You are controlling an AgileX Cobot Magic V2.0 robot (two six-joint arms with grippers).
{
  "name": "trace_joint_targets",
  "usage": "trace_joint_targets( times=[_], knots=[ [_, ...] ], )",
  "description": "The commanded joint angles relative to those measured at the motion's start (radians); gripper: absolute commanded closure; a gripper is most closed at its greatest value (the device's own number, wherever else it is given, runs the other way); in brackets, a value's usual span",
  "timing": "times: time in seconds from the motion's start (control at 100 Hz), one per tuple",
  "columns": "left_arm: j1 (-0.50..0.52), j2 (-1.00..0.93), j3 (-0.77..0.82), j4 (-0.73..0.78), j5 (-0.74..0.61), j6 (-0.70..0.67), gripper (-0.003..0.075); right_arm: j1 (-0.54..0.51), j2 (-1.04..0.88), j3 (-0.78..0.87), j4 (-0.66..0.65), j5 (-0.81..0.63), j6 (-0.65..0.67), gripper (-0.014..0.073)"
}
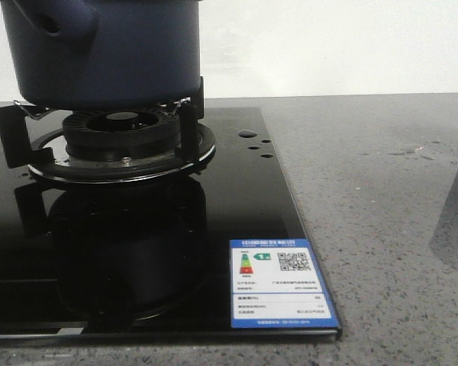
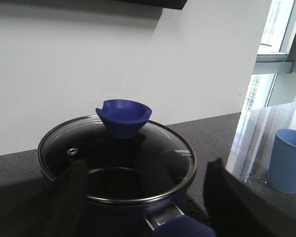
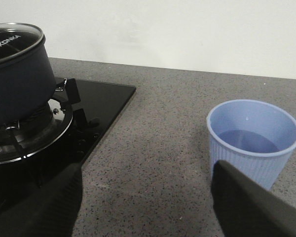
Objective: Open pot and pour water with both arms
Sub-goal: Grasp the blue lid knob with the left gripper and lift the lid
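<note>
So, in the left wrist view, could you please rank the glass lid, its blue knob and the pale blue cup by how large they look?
1. Glass lid, clearly largest.
2 and 3. Knob and cup look alike, and the cup is cut off and farther away, so I won't rank them.

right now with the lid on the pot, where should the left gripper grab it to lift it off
Take the lid by its blue knob, which stands up from the middle of the glass. Come down from above with the open left gripper and close the fingers on its narrow lower part, under the flared rim. The glass itself is flat and slick, so it probably offers no hold.
</note>
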Motion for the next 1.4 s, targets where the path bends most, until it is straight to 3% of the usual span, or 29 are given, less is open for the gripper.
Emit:
trace_joint_targets(
  times=[0.0, 0.22, 0.5, 1.05, 1.39],
  knots=[
    [-0.008, 0.057, -0.037, 0.000, -0.135, -0.001, 0.0167, 0.002, 0.014, -0.034, 0.001, -0.059, -0.014, 0.0090],
    [-0.008, 0.217, -0.061, -0.004, -0.286, -0.001, 0.0169, 0.002, 0.014, -0.034, 0.001, -0.059, -0.014, 0.0090],
    [0.020, 0.410, -0.168, -0.006, -0.347, -0.001, 0.0169, 0.002, 0.014, -0.034, 0.001, -0.059, -0.014, 0.0090],
    [0.039, 0.609, -0.311, 0.004, -0.352, -0.001, 0.0169, 0.002, 0.014, -0.034, 0.003, -0.059, -0.014, 0.0090],
    [0.049, 0.630, -0.330, 0.023, -0.362, 0.000, 0.0170, 0.002, 0.014, -0.034, 0.003, -0.059, -0.014, 0.0090]
  ],
)
